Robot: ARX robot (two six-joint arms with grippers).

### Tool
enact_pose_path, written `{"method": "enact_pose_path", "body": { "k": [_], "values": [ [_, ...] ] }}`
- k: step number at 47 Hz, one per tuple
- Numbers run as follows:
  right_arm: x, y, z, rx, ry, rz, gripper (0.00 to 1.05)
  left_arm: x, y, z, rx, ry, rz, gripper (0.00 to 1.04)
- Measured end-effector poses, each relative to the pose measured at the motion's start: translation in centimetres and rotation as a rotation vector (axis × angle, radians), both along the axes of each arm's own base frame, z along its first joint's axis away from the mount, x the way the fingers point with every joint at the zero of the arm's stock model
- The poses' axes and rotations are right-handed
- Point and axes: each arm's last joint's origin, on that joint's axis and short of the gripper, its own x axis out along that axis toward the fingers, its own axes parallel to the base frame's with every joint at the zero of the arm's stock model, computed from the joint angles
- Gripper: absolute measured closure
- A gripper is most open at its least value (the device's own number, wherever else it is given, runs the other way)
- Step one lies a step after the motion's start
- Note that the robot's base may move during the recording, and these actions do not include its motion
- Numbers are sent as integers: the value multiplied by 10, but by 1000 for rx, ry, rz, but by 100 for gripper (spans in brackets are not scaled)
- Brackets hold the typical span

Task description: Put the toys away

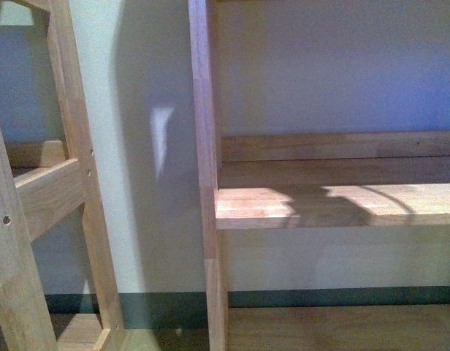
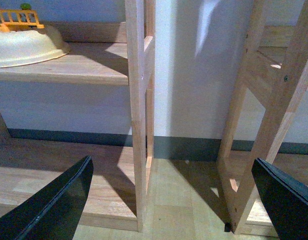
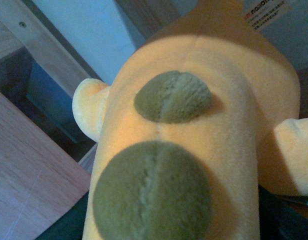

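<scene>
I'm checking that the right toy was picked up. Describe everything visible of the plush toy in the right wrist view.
The plush toy fills most of the right wrist view: plump, orange-yellow, fuzzy fabric, with two rounded olive-brown patches, each with a centre seam. Paler stubby limbs stick out on either side, and a white printed tag shows at its far end. It hangs close under the camera, above wooden boards. Dark gripper fingers are partly visible on either side of the toy.

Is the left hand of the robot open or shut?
Open. In the left wrist view, the left hand has its two black fingers far apart, with only floor and wooden shelf posts between them.
</scene>
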Motion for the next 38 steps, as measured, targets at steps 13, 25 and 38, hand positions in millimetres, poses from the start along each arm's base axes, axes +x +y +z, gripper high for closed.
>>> {"method": "enact_pose_path", "body": {
  "k": [13,25,38],
  "values": [
    [-1,-11,2,-35,-13,-84,3,0,0,0,0,0,0,6],
    [-24,-24,23,-70,-85,-154,5,0,0,0,0,0,0,6],
    [-72,-38,49,-91,-176,-240,6,0,0,0,0,0,0,6]
  ]
}}
